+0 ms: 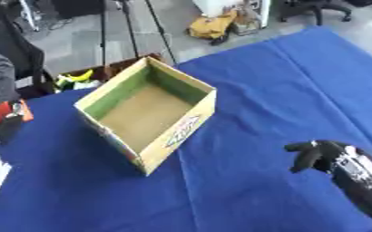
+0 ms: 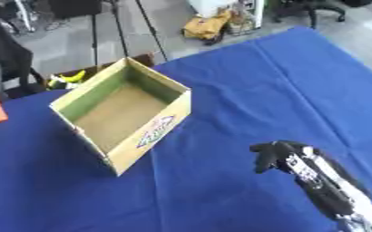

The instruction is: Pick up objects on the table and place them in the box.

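Black right hand (image 2: 270,156) with dark fingers, black forearm (image 2: 332,188) bearing silver-white panel with small dark markings

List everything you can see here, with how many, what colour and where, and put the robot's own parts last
Box: one, open cardboard with green inner walls and a brown floor, nothing visible inside, left of centre on the table.
Table: one, covered in blue cloth, fills most of the view.
Yellow and green items: colours only, cannot make out what they are, beyond the table's far edge behind the box.
Yellow bundle: one, on the grey floor at the top.
Right hand: one, black, fingers curled and holding nothing, above the cloth at lower right.
Left hand: partly in view at the left edge.
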Robot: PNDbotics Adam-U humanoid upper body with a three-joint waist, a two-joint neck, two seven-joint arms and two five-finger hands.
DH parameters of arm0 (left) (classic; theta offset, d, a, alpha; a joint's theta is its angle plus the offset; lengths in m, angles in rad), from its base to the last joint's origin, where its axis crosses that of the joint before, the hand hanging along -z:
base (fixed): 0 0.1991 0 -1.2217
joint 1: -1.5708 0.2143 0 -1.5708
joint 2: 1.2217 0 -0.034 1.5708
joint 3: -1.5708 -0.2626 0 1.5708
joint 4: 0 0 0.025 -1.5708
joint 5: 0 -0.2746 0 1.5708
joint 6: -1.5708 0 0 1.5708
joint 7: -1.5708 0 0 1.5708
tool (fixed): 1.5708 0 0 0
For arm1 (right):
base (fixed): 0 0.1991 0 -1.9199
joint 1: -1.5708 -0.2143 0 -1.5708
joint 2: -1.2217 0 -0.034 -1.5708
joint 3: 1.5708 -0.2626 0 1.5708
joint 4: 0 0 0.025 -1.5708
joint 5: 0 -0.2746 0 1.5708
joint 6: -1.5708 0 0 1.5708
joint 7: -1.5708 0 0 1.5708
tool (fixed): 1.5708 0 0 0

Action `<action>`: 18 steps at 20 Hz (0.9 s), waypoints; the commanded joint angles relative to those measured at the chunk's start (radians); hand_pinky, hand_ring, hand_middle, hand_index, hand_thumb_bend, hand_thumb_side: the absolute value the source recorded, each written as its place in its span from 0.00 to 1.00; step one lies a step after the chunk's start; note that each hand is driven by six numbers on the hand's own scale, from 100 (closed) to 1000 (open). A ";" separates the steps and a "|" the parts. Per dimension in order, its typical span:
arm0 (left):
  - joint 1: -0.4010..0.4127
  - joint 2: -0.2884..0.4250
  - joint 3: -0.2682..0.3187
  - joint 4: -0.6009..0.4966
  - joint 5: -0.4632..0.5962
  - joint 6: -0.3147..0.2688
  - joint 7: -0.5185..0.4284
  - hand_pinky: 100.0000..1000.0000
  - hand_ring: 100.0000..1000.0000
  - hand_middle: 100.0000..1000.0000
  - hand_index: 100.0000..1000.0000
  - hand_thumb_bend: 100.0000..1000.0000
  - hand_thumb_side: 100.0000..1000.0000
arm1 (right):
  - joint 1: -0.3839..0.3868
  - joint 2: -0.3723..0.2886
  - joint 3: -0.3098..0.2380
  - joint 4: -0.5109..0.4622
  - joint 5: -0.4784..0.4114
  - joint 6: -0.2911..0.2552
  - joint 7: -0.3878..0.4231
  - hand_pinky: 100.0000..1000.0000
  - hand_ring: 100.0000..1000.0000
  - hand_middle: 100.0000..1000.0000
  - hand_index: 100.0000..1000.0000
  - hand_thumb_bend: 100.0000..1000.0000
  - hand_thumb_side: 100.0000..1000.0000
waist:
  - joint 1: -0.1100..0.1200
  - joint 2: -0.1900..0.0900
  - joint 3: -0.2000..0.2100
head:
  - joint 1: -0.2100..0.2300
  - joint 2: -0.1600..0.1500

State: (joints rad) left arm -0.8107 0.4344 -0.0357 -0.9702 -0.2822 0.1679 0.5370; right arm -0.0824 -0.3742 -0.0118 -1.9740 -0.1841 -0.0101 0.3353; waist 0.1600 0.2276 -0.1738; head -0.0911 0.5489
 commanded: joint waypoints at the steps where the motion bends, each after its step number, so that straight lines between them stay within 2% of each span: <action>1: -0.018 0.040 -0.049 -0.117 0.028 -0.005 -0.101 0.41 0.58 0.40 0.51 0.00 0.37 | -0.002 -0.006 -0.008 -0.016 -0.023 0.002 -0.006 0.60 0.83 0.49 0.49 0.00 0.78 | -0.010 -0.026 0.004 | -0.011 0.009; 5: -0.038 0.009 -0.131 -0.215 0.010 -0.007 -0.252 0.40 0.58 0.40 0.52 0.00 0.35 | -0.004 -0.004 -0.004 -0.013 -0.036 0.008 -0.001 0.60 0.83 0.49 0.49 0.00 0.80 | -0.014 -0.037 0.006 | -0.017 0.011; 8: -0.065 -0.033 -0.173 -0.224 -0.046 -0.010 -0.351 0.40 0.58 0.40 0.52 0.00 0.34 | -0.011 -0.003 0.002 -0.012 -0.049 0.011 0.005 0.60 0.83 0.49 0.49 0.00 0.78 | -0.019 -0.042 -0.004 | -0.011 0.010; 13: -0.091 -0.132 -0.192 -0.110 -0.161 -0.025 -0.460 0.41 0.58 0.40 0.52 0.00 0.34 | -0.034 -0.003 0.020 -0.010 -0.071 0.021 0.024 0.60 0.83 0.49 0.49 0.00 0.78 | -0.019 -0.041 -0.024 | -0.002 0.002; 18: -0.084 -0.209 -0.161 0.026 -0.266 -0.042 -0.502 0.42 0.58 0.41 0.54 0.00 0.34 | -0.043 -0.002 0.027 -0.007 -0.073 0.028 0.036 0.60 0.84 0.49 0.49 0.00 0.78 | -0.011 -0.034 -0.033 | -0.001 -0.004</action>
State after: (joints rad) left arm -0.8791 0.2281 -0.2125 -0.9651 -0.5234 0.1307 0.0446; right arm -0.1151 -0.3662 0.0137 -1.9721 -0.2482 0.0182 0.3667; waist 0.1570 0.2057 -0.2057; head -0.0942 0.5526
